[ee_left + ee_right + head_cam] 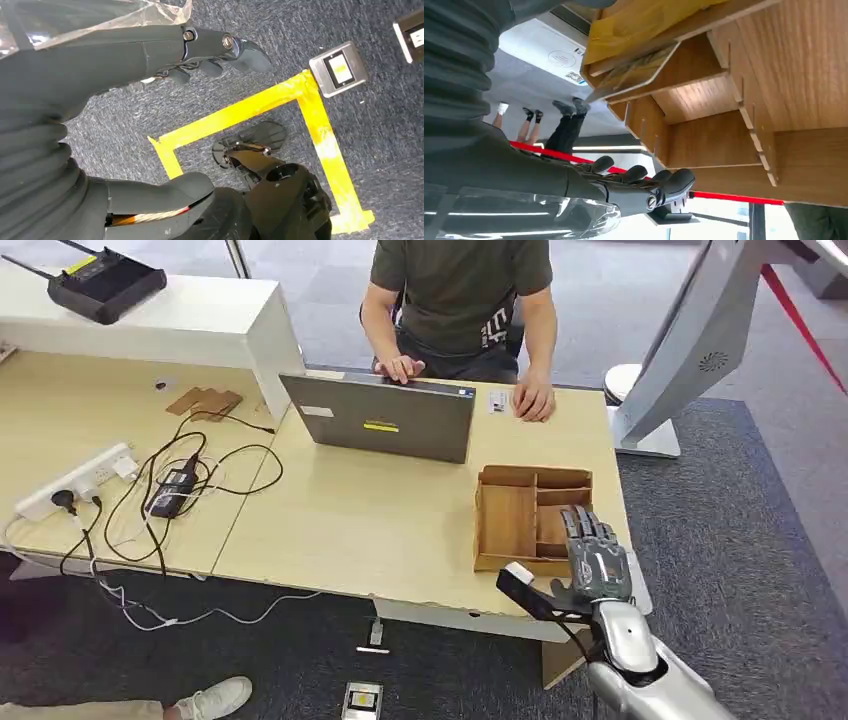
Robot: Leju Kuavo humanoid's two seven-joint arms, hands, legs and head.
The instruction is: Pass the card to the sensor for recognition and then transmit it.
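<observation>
- The right hand (596, 558) is hovering at the near right corner of the tabletop (380, 520), over the near edge of the wooden organizer (533, 517); its dark fingers are lying straight and loosely apart, holding nothing.
- The right wrist view is showing what the head view is not: a card (634, 75) with rounded corners is leaning tilted in one compartment of the organizer, beside a yellow sheet (634, 22).
- The left hand (150, 55) is hanging over blue-grey carpet (380, 140) marked with yellow tape (250, 107); the thumb is standing well apart from the fingers, with nothing between them.
- The organizer is made of plain thin plywood with slotted dividers.
- Farther away, a grey laptop (385, 420) is standing open, and a person (460, 300) is resting one hand on the laptop and the other on the tabletop.
</observation>
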